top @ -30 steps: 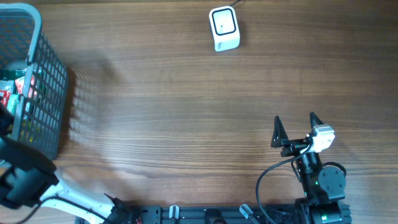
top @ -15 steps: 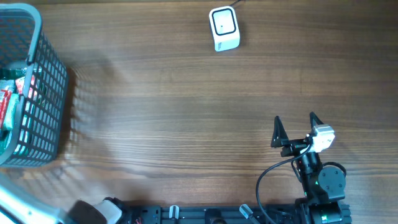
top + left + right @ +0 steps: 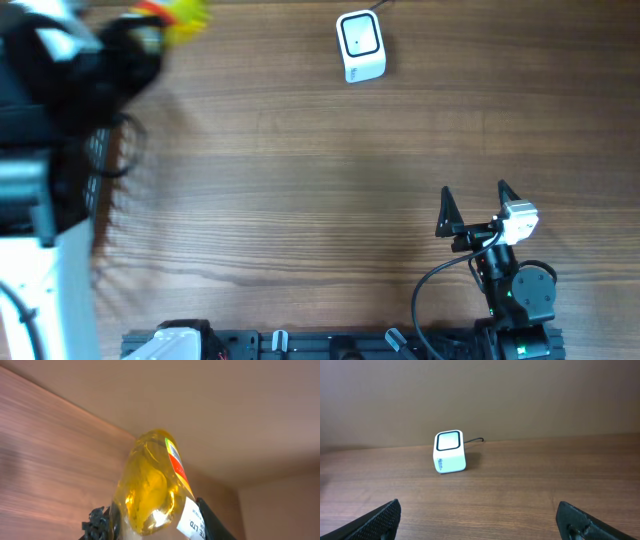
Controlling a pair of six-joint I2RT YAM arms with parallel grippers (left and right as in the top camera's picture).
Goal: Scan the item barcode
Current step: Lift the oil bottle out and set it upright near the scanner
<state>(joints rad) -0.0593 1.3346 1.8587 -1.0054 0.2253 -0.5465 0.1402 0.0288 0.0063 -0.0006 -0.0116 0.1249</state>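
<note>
Held up over the far-left corner of the wooden table [image 3: 300,200]: shiny yellow plastic packet with a white-and-red label, clenched around its body by the left gripper [image 3: 155,527], long axis running out past the jaws. Well to its right along the far edge: small white box scanner [image 3: 360,45]. Spread wide and empty near the near-right edge: right gripper [image 3: 472,205]. Likely a left-arm carry rightward, label toward the scanner window.

White scanner [image 3: 360,45] on wooden table [image 3: 300,180]
</note>
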